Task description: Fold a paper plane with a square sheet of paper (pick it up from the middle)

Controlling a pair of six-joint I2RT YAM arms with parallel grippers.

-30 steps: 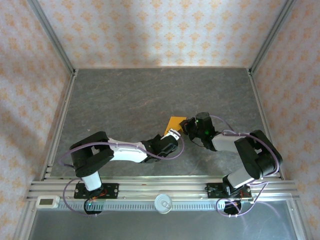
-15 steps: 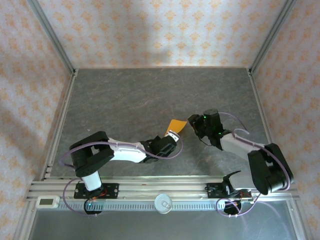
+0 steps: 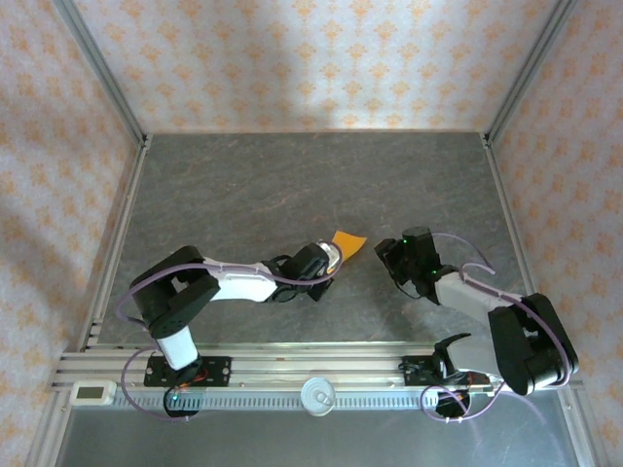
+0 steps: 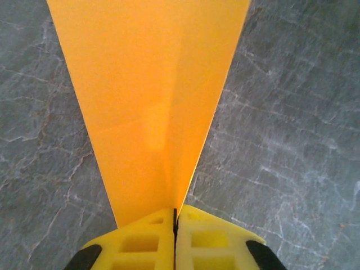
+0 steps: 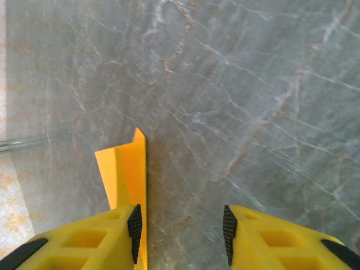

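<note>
- low in the left wrist view, the left gripper (image 4: 175, 225) had its yellow jaws clenched on the narrow end of the thin, bright orange folded paper sheet (image 4: 152, 84).
- the sheet's long axis ran straight away from that grip, widening toward the top edge.
- in the top view, the right gripper (image 3: 391, 255) stood just right of the sheet, jaws apart and empty, likely the arm free to take it.

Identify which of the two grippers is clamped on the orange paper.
The left gripper: its jaws are shut on the orange paper, while the right gripper stands open, nothing between its jaws.
</note>
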